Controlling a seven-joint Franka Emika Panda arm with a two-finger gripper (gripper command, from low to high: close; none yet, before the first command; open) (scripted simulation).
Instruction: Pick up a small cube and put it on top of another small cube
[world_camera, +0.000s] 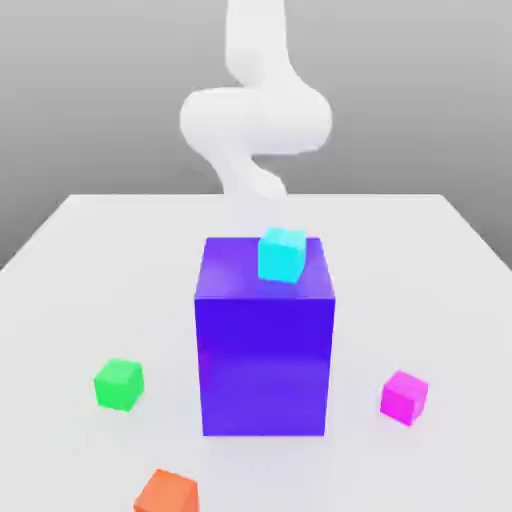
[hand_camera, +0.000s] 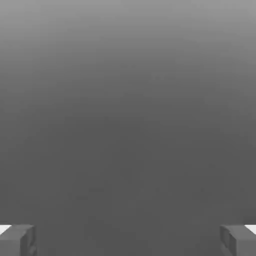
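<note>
The small magenta cube (world_camera: 404, 396) rests on the white table near the front, on the exterior view's right. The small green cube (world_camera: 119, 385) sits on the table on the exterior view's left, about the same distance forward. A big block stands between them. My white arm (world_camera: 255, 120) curls down behind that block at the back. In the hand view my gripper (hand_camera: 128, 241) is open, its two grey fingers far apart with nothing between them and only plain grey beyond.
The tall purple-blue block (world_camera: 265, 340) stands mid-table with a small cyan cube (world_camera: 282, 254) on its top. A small orange cube (world_camera: 167, 492) lies at the front edge. The white table (world_camera: 80, 260) stretches out to both sides.
</note>
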